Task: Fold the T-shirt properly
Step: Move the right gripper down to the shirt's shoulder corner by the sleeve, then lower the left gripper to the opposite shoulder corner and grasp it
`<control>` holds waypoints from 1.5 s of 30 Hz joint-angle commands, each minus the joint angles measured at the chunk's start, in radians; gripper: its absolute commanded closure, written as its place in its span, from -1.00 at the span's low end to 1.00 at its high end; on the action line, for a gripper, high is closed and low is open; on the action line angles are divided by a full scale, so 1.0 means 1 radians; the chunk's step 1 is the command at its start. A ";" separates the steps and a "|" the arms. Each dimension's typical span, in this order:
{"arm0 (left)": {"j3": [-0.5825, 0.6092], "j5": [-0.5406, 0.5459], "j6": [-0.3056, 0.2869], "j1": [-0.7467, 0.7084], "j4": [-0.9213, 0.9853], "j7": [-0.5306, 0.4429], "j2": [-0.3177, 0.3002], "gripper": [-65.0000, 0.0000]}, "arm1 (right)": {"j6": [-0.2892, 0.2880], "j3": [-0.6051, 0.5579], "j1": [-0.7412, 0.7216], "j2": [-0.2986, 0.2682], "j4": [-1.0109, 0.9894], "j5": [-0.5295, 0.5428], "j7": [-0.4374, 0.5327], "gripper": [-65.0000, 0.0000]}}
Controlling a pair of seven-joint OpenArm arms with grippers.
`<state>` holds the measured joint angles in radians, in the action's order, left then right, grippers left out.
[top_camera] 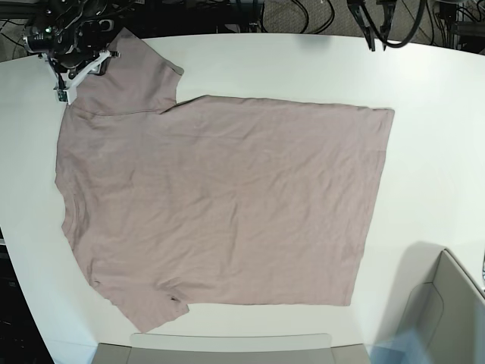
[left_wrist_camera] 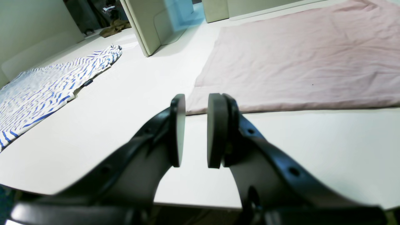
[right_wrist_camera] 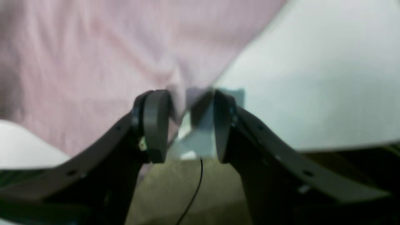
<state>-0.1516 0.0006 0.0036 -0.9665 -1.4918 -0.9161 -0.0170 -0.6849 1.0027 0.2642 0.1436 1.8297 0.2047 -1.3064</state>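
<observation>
The pink T-shirt (top_camera: 220, 205) lies spread flat across the middle of the white desk (top_camera: 432, 152), plain, with no print or label I can read. The right gripper (right_wrist_camera: 184, 125) sits at the sleeve by the desk's far corner, jaws part-open and empty above the cloth's edge. The left gripper (left_wrist_camera: 195, 131) hovers part-open and empty just off the hem corner, a blue-striped cloth (left_wrist_camera: 47, 90) lying well aside.

white table (top_camera: 424, 152), pink T-shirt (top_camera: 220, 197) (flat), striped cloth (left_wrist_camera: 47, 87)
</observation>
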 commanded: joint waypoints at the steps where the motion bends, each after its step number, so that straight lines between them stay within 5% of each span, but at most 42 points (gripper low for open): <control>1: -0.003 0.002 0.005 -0.018 -0.010 -0.024 -0.002 0.59 | -0.013 -0.028 0.002 0.009 -0.025 -0.044 -0.028 0.25; 7: -0.003 0.002 0.003 -0.018 -0.014 -0.024 -0.002 0.58 | -0.013 -0.198 0.066 0.012 -0.028 -0.075 0.031 0.25; 15: 0.008 0.005 -0.001 0.005 -0.026 0.048 -0.005 0.58 | -0.013 -0.201 0.082 0.011 -0.029 -0.078 0.029 0.25; 20: 0.077 0.009 -0.015 0.013 -0.131 0.285 -0.007 0.57 | -0.013 -0.199 0.116 0.009 -0.029 -0.078 0.035 0.25; 22: 0.103 0.049 -0.081 0.013 -0.203 0.372 -0.007 0.52 | -0.013 -0.199 0.126 0.004 -0.029 -0.080 0.035 0.25; 30: -0.006 0.565 -0.377 0.062 -0.452 0.888 -0.042 0.46 | -0.013 -0.104 0.102 -0.003 -0.037 -0.268 0.037 0.25; 36: -0.191 0.744 -0.477 0.185 -0.435 1.244 -0.061 0.47 | -0.013 -0.081 0.062 -0.074 -0.244 -0.406 0.037 0.25; 45: -0.308 0.750 -0.521 0.218 -0.436 1.325 -0.048 0.47 | -0.013 -0.081 0.080 -0.094 -0.377 -0.367 0.156 0.25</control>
<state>-0.4549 0.7353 -0.5034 -0.7403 -1.9106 0.4259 -0.0612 -0.6811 0.9424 0.2996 0.0032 1.5360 0.0265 -0.7082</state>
